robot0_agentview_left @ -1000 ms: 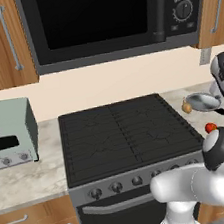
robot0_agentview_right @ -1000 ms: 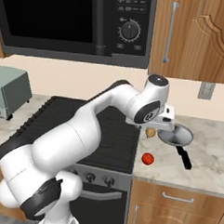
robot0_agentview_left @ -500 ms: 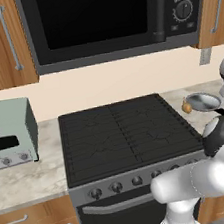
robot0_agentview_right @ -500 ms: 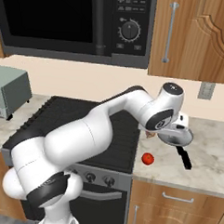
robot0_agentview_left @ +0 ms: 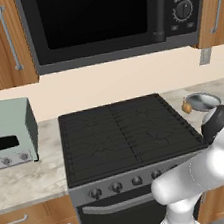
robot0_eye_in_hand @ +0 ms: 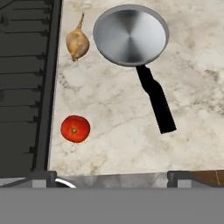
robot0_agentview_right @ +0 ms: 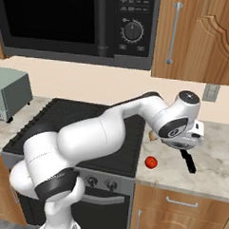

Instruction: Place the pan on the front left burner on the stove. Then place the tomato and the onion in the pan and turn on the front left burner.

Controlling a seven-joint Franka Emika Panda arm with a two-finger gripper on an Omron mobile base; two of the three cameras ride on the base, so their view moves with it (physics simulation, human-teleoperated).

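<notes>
From my remote station I look down through the hand camera at the marble desk to the right of the stove. The pan sits empty and flat on that desk, its black handle pointing toward the desk's front edge. The onion lies just beside the pan's rim on the side facing the stove, apart from it, close to the cooktop's edge. The tomato rests nearer the front edge, also close beside the cooktop, well apart from the pan's bowl.

The gripper hangs above the desk with its jaws spread wide and nothing between them; the two dark fingertips frame the lower edge of the hand view, one on each side.

In the right base view the white arm reaches across the stove's right side, its wrist over the pan, whose handle shows beneath it, with the tomato on the desk in front. In the left base view the pan and the onion sit to the right of the cooktop. The front left burner carries nothing. A black microwave hangs above the stove, and a pale green toaster oven stands on the desk at left.
</notes>
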